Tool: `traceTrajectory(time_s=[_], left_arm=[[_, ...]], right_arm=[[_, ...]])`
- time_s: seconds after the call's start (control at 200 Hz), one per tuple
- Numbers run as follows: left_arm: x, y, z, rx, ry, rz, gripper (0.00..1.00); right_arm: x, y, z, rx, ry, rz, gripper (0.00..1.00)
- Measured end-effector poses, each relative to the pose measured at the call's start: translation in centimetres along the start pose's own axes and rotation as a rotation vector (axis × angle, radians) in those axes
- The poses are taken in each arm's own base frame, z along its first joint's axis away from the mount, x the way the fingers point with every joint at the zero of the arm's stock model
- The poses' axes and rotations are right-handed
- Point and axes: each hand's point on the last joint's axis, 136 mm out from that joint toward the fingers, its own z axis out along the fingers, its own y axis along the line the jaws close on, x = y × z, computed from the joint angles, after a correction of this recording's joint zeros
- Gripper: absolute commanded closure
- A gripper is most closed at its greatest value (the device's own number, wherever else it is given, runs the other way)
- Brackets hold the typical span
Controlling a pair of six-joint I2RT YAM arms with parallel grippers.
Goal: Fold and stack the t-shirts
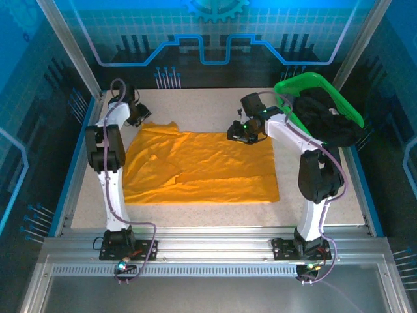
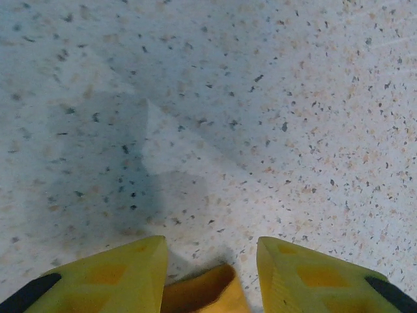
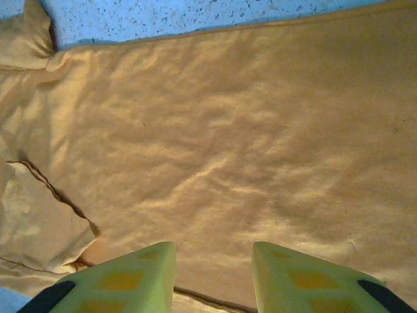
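Orange-yellow t-shirt [image 1: 202, 166] flat, long axis left-right across table [image 1: 215, 107], left gripper [image 2: 208, 251] and right gripper [image 3: 214, 251] both apart.

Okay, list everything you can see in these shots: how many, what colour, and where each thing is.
t-shirt: one, orange-yellow, spread out in the middle of the table, a few wrinkles
basket: one, green, far right corner of the table
dark clothes: a heap, number unclear, black, inside the basket
table: one, pale speckled, under the t-shirt and basket
left arm: one, white and black, based at the near left edge
right arm: one, white and black, based at the near right edge
left gripper: one, yellow fingers apart, at the t-shirt's far left corner, a bit of cloth between the fingers
right gripper: one, yellow fingers apart, over the t-shirt's far right edge
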Motion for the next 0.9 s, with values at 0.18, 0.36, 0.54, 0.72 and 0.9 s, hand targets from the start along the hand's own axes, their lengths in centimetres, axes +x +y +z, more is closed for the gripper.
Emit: traceTrajectory(time_s=[0.18, 0.36, 0.54, 0.72, 0.9], left_arm=[[0.8, -0.4, 0.7, -0.002, 0.016, 0.021, 0.58], [1.1, -0.3, 0.9, -0.021, 0.032, 0.023, 0.58], [1.8, 0.8, 0.5, -0.102, 0.055, 0.023, 0.57], [1.7, 2.0, -0.7, -0.193, 0.03, 0.031, 0.55], [0.9, 2.8, -1.8, -0.223, 0.009, 0.022, 0.61]], right_arm=[[0.2, 0.0, 0.5, -0.005, 0.016, 0.004, 0.64], [0.3, -0.1, 0.7, -0.007, 0.025, 0.005, 0.64], [0.4, 0.0, 0.7, -0.011, 0.027, 0.006, 0.64], [0.4, 0.1, 0.8, -0.015, 0.027, 0.005, 0.64], [0.5, 0.1, 0.9, -0.022, 0.031, 0.005, 0.64]])
